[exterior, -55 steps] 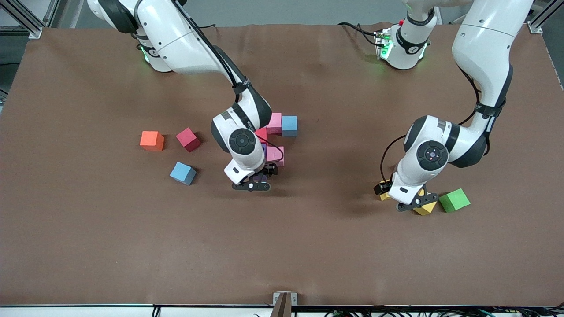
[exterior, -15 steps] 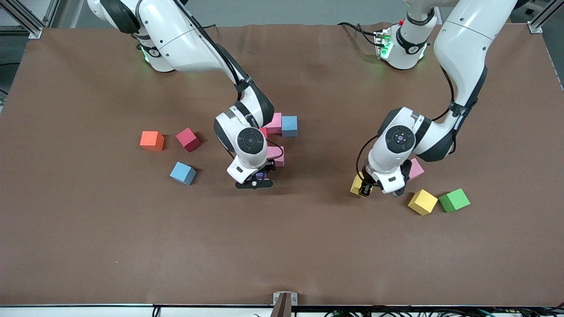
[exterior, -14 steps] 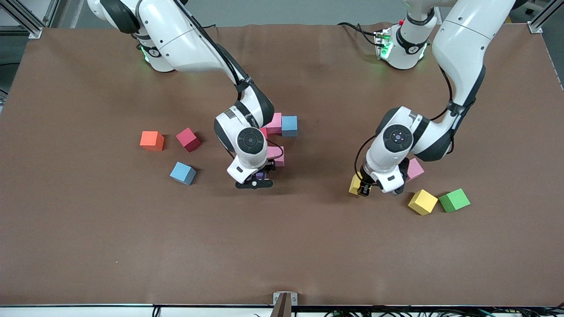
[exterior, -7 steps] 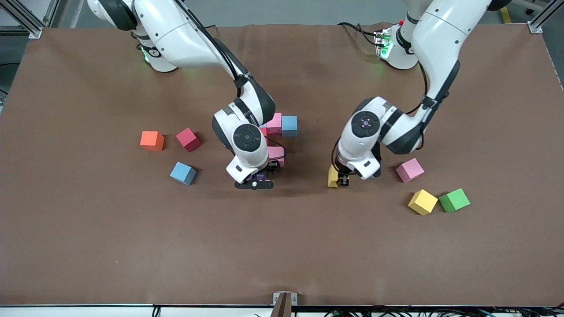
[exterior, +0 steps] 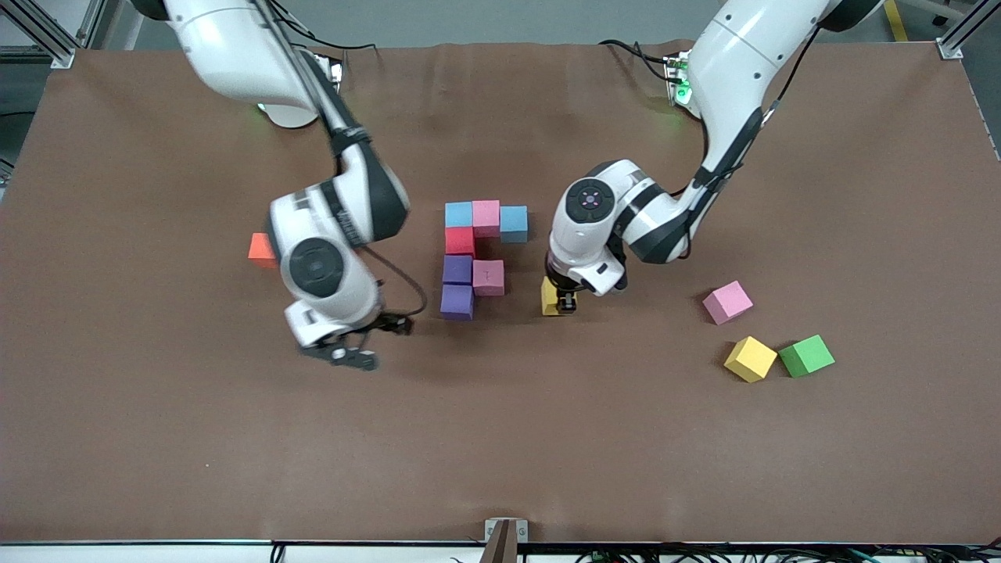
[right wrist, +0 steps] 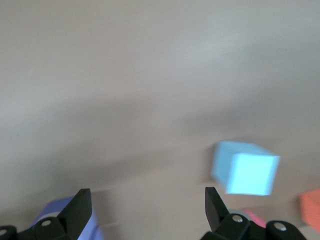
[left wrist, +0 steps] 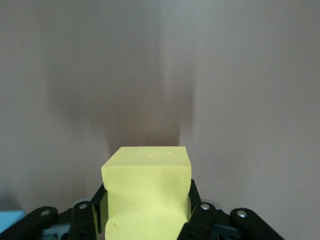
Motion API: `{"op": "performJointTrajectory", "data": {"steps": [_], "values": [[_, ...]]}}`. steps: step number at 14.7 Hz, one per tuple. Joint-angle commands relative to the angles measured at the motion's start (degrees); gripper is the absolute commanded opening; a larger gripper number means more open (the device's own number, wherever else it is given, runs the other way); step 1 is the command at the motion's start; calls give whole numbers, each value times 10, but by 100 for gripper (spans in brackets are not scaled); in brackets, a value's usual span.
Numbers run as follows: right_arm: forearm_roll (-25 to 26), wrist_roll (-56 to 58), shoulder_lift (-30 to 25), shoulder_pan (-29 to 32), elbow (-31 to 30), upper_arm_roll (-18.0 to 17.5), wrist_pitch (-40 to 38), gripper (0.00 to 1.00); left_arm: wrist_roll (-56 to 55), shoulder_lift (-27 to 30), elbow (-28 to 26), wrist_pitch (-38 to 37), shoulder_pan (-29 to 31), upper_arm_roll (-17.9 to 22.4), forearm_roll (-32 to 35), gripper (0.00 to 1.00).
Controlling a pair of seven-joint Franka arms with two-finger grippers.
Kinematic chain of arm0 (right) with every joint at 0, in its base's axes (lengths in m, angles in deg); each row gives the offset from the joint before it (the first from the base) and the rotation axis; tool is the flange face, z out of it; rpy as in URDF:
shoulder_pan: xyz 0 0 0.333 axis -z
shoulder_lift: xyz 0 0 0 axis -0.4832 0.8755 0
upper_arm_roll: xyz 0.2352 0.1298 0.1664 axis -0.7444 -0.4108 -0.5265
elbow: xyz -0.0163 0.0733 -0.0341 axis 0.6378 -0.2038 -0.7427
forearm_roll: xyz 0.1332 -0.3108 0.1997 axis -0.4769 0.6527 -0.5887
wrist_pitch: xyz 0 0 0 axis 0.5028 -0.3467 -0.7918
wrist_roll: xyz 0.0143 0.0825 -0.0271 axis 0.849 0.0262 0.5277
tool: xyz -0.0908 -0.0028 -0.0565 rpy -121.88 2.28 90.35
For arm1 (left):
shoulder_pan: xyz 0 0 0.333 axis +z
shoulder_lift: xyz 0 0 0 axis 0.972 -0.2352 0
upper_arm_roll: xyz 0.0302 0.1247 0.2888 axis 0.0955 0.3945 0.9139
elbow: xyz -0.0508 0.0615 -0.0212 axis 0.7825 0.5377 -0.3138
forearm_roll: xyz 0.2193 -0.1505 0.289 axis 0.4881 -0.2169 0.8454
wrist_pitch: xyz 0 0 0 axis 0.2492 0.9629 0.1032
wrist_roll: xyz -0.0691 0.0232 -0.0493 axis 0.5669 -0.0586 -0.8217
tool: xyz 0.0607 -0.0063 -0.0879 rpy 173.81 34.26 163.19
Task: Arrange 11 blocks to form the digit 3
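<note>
**Yellow cube on its way to the half-built 3**

Left tool is clenched on a yellow cube, carrying it low over the desk beside the partial digit; the side-on pinch leaves the cube's underside free to be set down flat. That figure has a top bar of light blue, pink, light blue, a column of red and two purple cubes, and a pink cube as the middle bar's start. My guess is the yellow is meant for a gap in the middle or bottom bar.

Right tool hangs with its fingers released and empty over bare desk toward its own end, near a loose light blue cube and the orange cube. A pink cube, another yellow cube and the green cube lie toward the left arm's end.
</note>
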Motion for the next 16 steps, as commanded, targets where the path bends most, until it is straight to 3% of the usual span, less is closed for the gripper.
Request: {"op": "performJointTrajectory", "data": {"steps": [1,5,12,16], "values": [[-2,-6,-70,28,-119,-2,22,100,-20,-28,37,-12,-22,5,6,47],[-2,0,-133,57,-308,1,206,100,-35,-43,38,-13,-50,6,6,47],[-4,0,-128,56,-390,-1,310,100,-47,-68,61,-36,-76,6,4,47],[-4,7,-124,53,-398,-3,339,98,-47,-77,78,-38,-79,6,-2,47]]}}
